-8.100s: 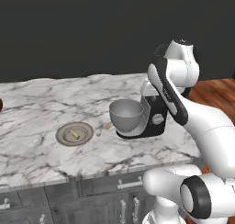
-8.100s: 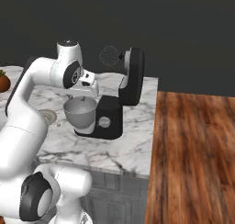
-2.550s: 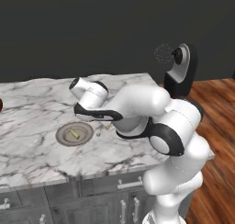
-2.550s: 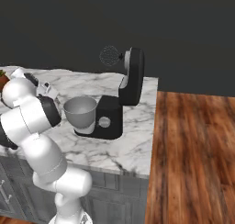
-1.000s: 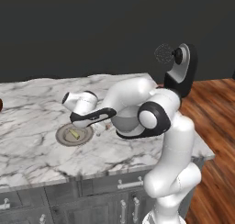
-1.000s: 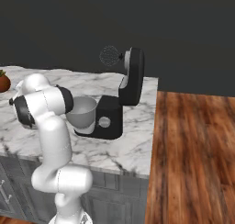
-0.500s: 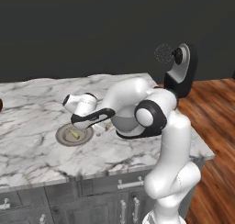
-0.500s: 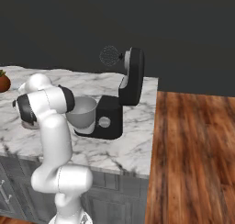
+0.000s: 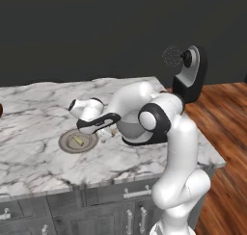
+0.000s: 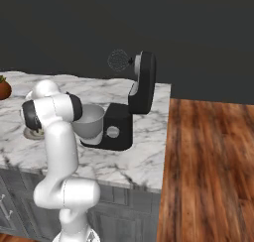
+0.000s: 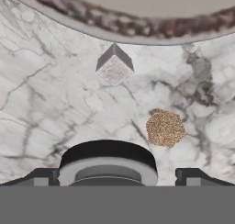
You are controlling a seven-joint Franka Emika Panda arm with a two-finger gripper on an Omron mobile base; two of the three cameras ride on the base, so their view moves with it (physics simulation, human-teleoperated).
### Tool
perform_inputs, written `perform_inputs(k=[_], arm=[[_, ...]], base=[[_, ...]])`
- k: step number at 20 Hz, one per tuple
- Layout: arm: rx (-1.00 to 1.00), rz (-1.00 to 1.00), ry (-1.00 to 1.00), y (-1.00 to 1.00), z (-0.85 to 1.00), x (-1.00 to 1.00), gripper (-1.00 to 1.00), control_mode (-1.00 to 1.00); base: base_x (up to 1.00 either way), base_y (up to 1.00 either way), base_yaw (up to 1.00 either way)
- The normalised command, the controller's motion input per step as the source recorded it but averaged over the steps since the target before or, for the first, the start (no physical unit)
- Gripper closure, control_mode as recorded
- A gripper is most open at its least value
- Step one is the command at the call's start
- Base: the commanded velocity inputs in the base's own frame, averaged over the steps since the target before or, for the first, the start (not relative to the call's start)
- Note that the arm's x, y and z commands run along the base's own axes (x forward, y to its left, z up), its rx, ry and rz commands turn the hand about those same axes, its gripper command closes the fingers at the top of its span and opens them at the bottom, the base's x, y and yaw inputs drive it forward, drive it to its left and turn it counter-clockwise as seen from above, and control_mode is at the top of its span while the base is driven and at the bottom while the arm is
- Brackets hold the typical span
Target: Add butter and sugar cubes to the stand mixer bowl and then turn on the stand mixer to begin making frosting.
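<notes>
With its claw [image 9: 102,132] spread wide and empty just above the tabletop [image 9: 38,157], beside the plate [image 9: 67,145] holding the butter [image 9: 77,140], the tiny sugar cubes [image 11: 114,64] could skid away if a finger nudges one

My white arm [image 10: 54,132] rises at lower left, bent over the marble counter [image 10: 134,161]; behind it the stand mixer bowl [image 10: 89,121] sits on the black stand mixer [image 10: 130,109], head tilted up, wire whisk [image 10: 117,60] raised; wood floor [image 10: 208,176] at right
</notes>
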Motion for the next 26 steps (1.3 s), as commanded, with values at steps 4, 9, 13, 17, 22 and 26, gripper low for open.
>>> perform_inputs(k=[4, 9, 13, 17, 22, 26], arm=[[0.00, 0.00, 0.00, -0.01, -0.18, 0.14, -1.00, -1.00], [0.00, 0.00, 0.00, 0.00, -0.20, 0.16, -1.00, -1.00], [0.00, 0.00, 0.00, 0.00, -0.16, 0.24, -1.00, -1.00], [0.00, 0.00, 0.00, -0.02, -0.15, 0.26, -1.00, -1.00], [0.00, 0.00, 0.00, 0.00, -0.15, 0.16, -1.00, -1.00], [0.00, 0.00, 0.00, 0.00, -0.15, 0.13, -1.00, -1.00]], base=[[0.00, 0.00, 0.00], [0.00, 0.00, 0.00], [0.00, 0.00, 0.00], [0.00, 0.00, 0.00], [0.00, 0.00, 0.00], [0.00, 0.00, 0.00]])
